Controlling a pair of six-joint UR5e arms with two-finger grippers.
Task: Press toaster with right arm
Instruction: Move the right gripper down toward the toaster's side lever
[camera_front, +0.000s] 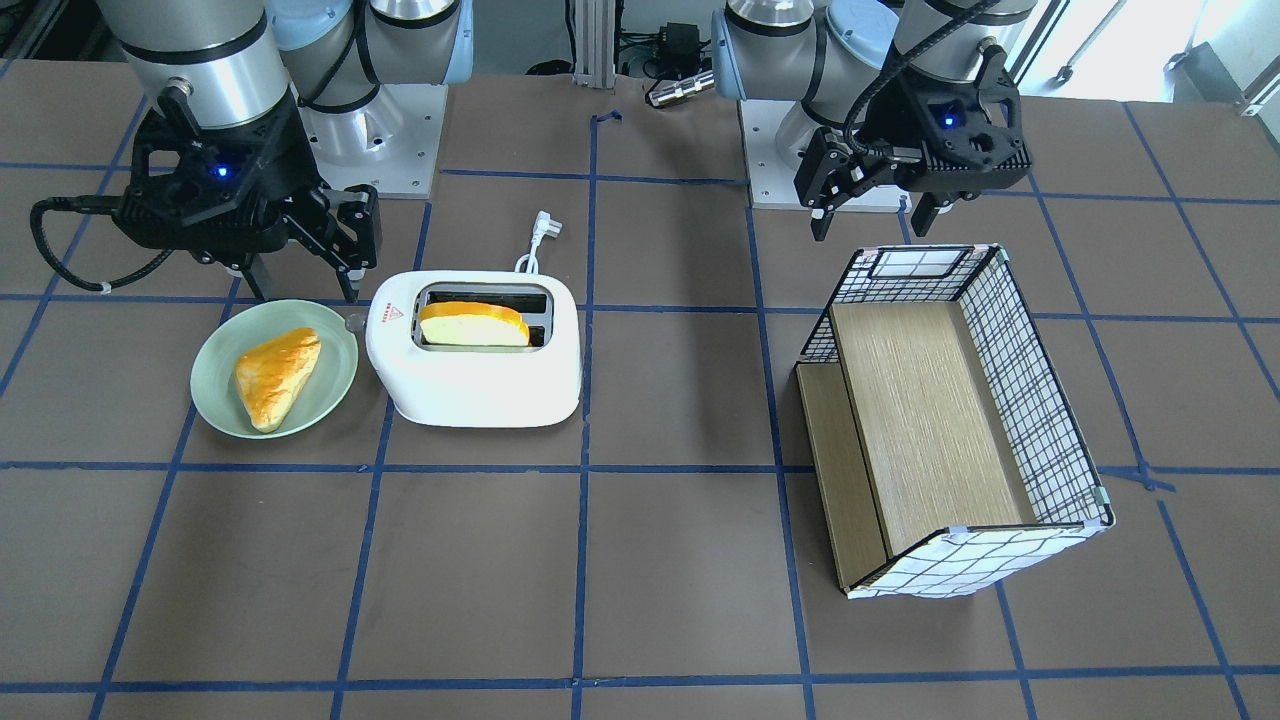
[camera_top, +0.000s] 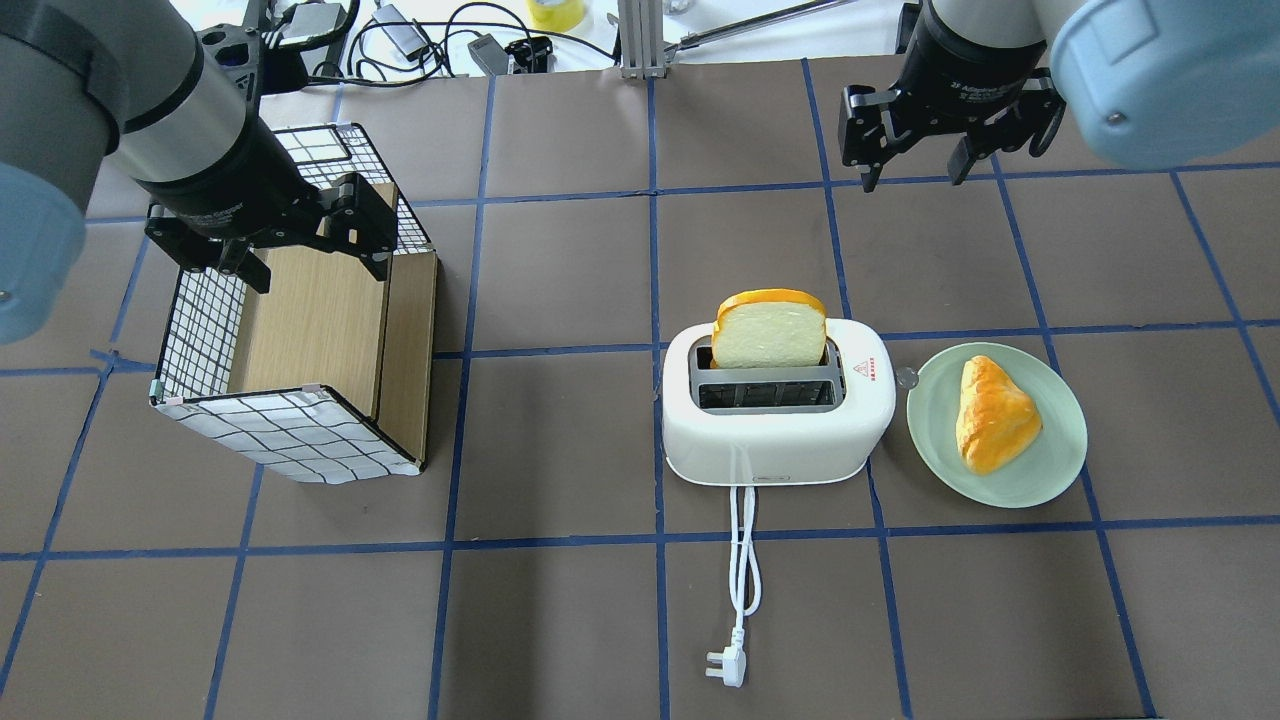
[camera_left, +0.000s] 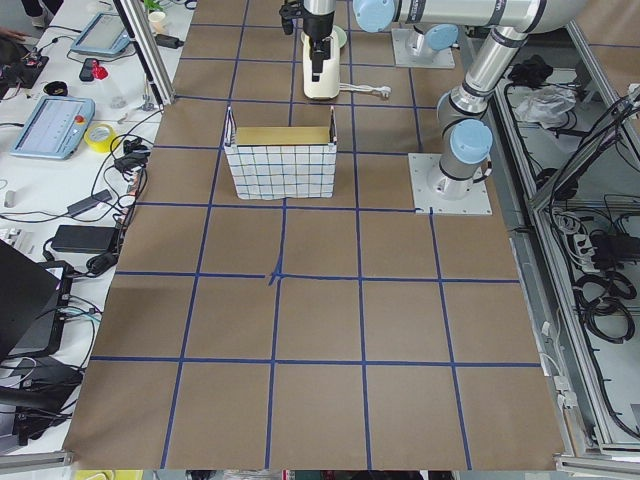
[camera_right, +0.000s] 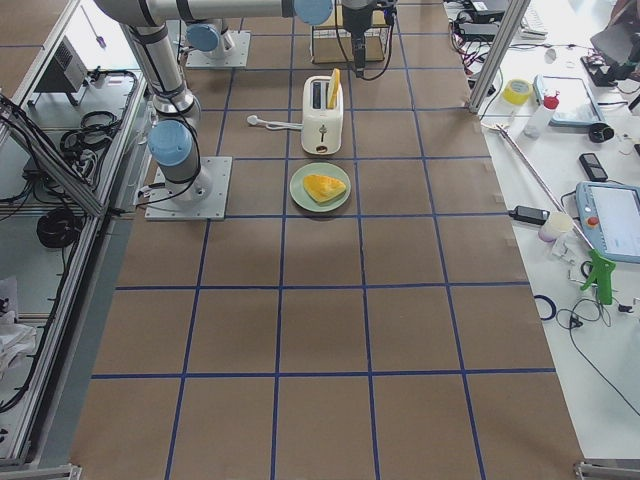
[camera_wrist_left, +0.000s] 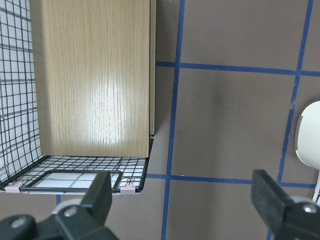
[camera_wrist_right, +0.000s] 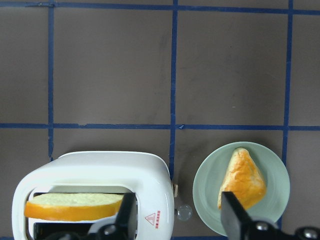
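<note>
The white toaster (camera_front: 480, 375) stands on the table with a slice of bread (camera_front: 472, 325) upright in one slot. Its small grey lever knob (camera_front: 353, 323) sticks out at the end that faces a green plate. My right gripper (camera_front: 300, 280) is open and empty, raised above the table just behind the knob and the plate. In the overhead view the toaster (camera_top: 775, 430) and knob (camera_top: 906, 378) lie nearer than the right gripper (camera_top: 912, 175). In the right wrist view the knob (camera_wrist_right: 183, 213) shows between the open fingers (camera_wrist_right: 127, 215). My left gripper (camera_front: 870, 225) is open and empty over the basket.
A green plate (camera_front: 335, 370) with a pastry (camera_front: 277, 375) sits right beside the knob end. A checked wire-and-wood basket (camera_front: 1040, 400) lies under the left gripper. The toaster's white cord and plug (camera_top: 735, 665) trail toward the robot.
</note>
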